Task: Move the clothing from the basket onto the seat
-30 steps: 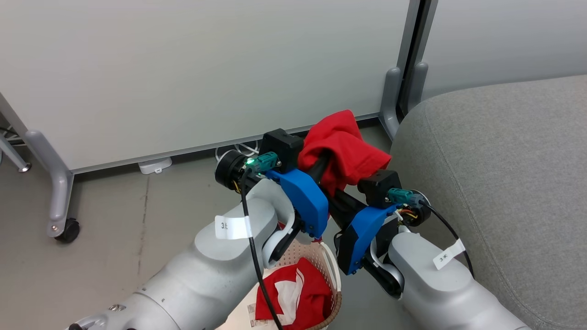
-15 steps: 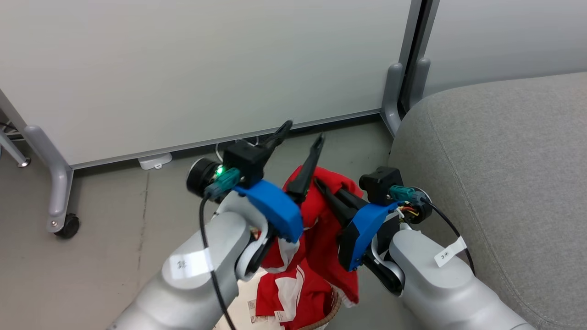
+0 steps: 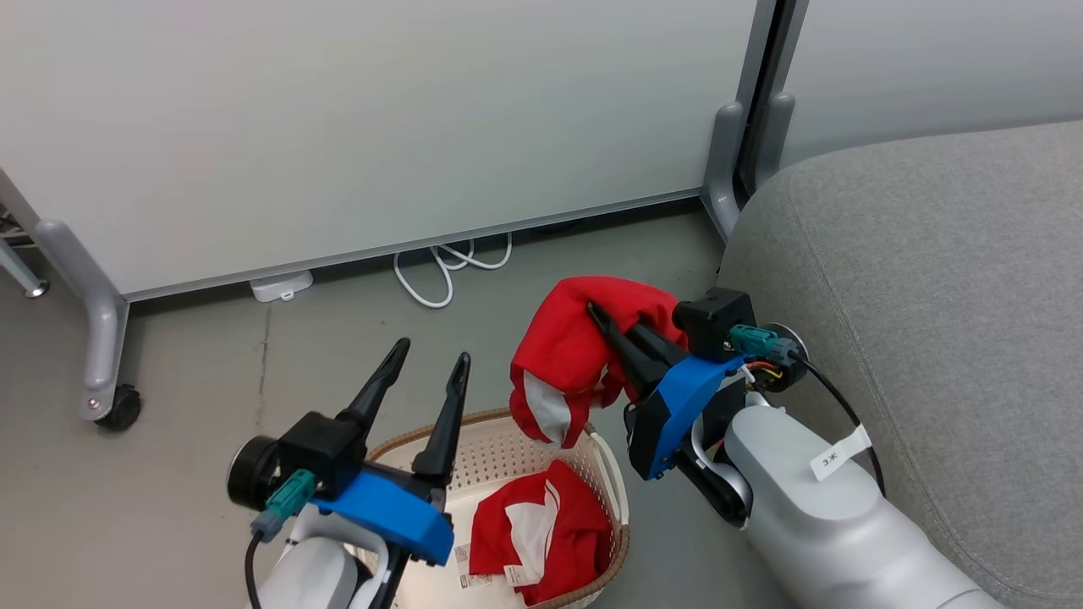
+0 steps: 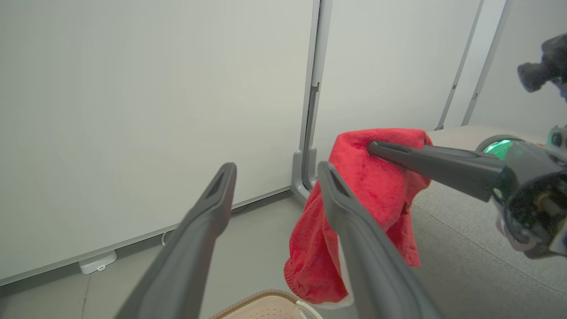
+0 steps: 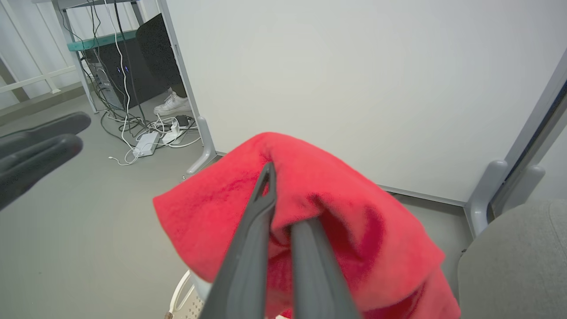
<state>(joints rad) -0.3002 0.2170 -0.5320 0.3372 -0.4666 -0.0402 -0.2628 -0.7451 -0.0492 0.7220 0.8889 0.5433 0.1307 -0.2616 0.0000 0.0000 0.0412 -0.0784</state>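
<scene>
so, mid-transfer: r gripper (image 3: 597,315) clamped on a garment (image 3: 558,359), hanging above basket (image 3: 499,419), near seat (image 3: 931,279). l gripper (image 3: 430,353) empty, fingers apart. next: swing right over seat, release. second piece (image 3: 541,529) sits in basket.

Grey floor (image 3: 211,355): basket (image 3: 499,452) near, middle. Seat (image 3: 931,279) right, close by. Far side along partition (image 3: 338,127): looped white cable (image 3: 431,283), small white box (image 3: 281,285) left of it. Black caster (image 3: 118,408) far left.

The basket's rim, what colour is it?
Brown, woven-looking rim on the cream-white basket; head view shows it best.
</scene>
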